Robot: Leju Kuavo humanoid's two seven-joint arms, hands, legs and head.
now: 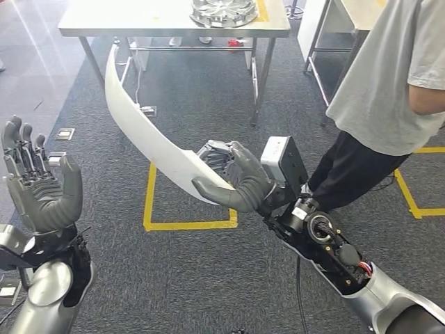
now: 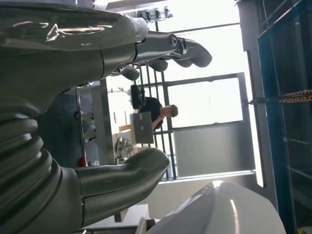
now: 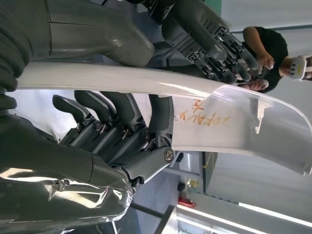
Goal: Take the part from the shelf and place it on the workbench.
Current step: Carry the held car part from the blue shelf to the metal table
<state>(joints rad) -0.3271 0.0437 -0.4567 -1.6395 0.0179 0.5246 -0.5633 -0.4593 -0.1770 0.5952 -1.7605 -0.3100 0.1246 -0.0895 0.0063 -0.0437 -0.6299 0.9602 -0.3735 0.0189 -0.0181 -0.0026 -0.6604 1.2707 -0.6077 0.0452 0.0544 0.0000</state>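
Observation:
The part is a long, curved white panel (image 1: 138,125), held in the air over the carpet. My right hand (image 1: 236,182) grips its near end, thumb over the top and fingers under it. The right wrist view gives a close look at the white part (image 3: 235,122), with orange writing on its inner face, clamped in my right hand (image 3: 110,117). My left hand (image 1: 39,184) is raised at the left with its palm up and fingers spread, holding nothing. In the left wrist view the left hand (image 2: 110,117) stands open, with a white curved surface (image 2: 224,212) beyond it.
A white workbench (image 1: 131,21) stands ahead at the far side, with a round metal part (image 1: 223,10) on it. A person in a grey shirt (image 1: 383,76) stands close on the right. Yellow floor tape (image 1: 189,224) marks the grey carpet. A second table (image 1: 336,28) is at the far right.

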